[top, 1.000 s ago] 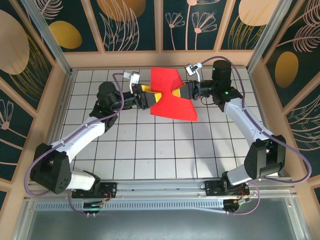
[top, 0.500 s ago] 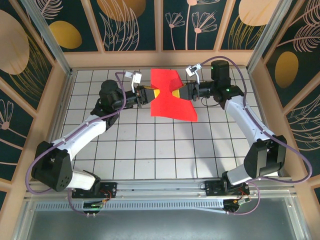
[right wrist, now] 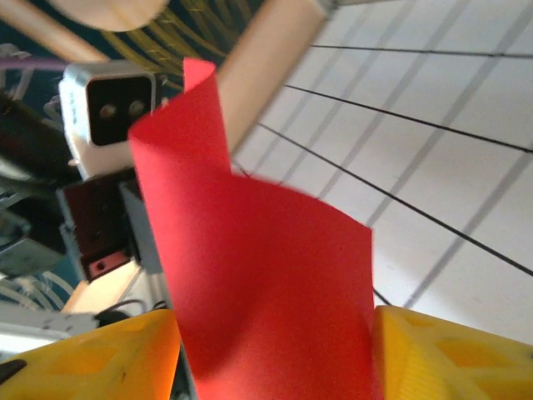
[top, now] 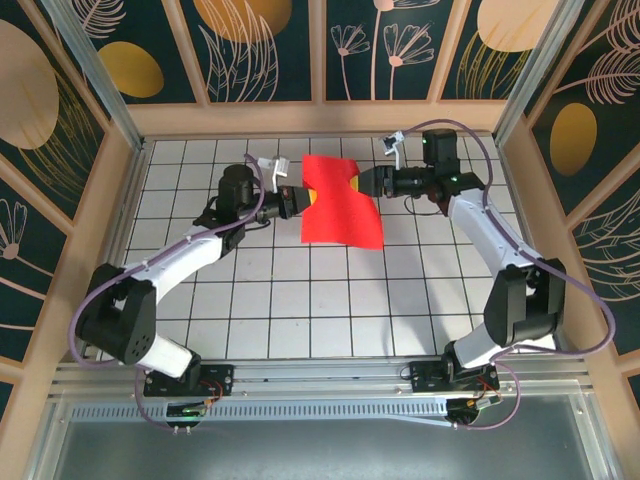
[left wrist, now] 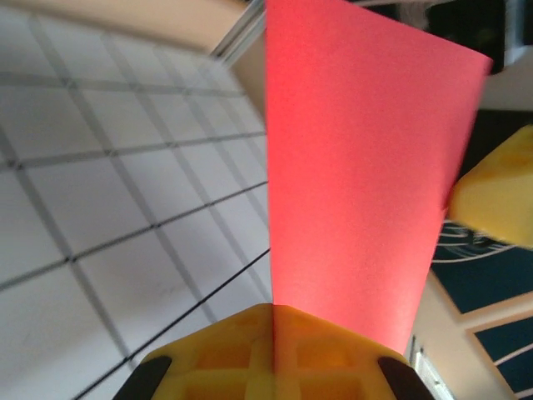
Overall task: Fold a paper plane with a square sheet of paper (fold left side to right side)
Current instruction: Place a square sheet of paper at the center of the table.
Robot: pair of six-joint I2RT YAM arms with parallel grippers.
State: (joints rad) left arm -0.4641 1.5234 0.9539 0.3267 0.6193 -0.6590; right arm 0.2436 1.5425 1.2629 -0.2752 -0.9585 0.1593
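Seeing the red paper (top: 342, 205) held up, long axis running far-to-near; my left gripper (top: 305, 197) pinches its left edge, right gripper (top: 366, 183) gapes around its right edge.

A white tabletop (top: 300, 290) ruled with dark grid lines sits inside pale wooden framing (top: 320, 117). Dark teal wall panels (top: 270, 50) carry gold ovals and outlined leaves. Metal posts (top: 85, 60) stand at the back corners, under even light.

we see the square sheet of paper (top: 340, 200) as thin, smooth, matt red paper. the fingers (left wrist: 233, 362) of the left gripper (left wrist: 273, 321) look like matt yellow plastic. the table (top: 300, 300) is smooth and white.
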